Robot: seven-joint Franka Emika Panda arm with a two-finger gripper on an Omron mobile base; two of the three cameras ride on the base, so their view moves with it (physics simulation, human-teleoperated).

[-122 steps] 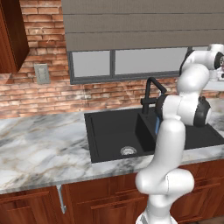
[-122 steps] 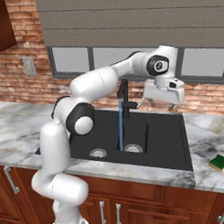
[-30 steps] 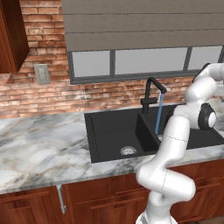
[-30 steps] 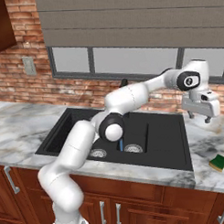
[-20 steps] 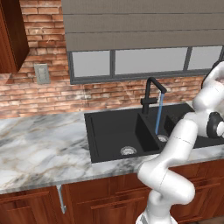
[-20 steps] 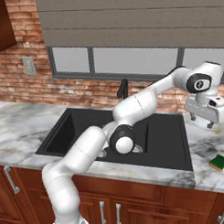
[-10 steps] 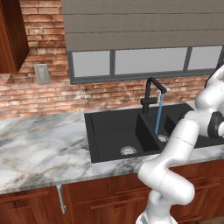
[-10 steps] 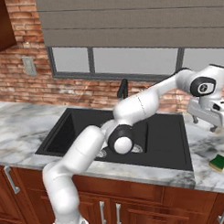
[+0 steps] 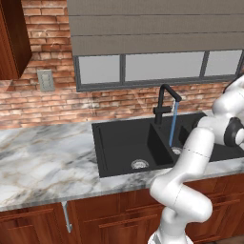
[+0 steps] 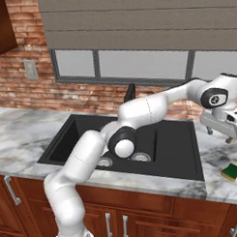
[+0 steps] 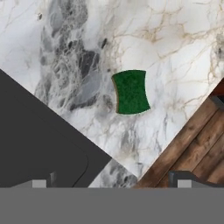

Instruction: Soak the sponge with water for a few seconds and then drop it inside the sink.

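The sponge (image 10: 232,171) lies green face up on the marble surface (image 10: 216,160), right of the black sink (image 10: 179,152). The pincer (image 10: 219,135) hangs above it, fingers apart and empty. Water (image 9: 173,124) runs from the faucet (image 9: 164,101).

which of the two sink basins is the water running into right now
The water falls into the sink's basin on the sponge's side, right of the divider in the left base view.
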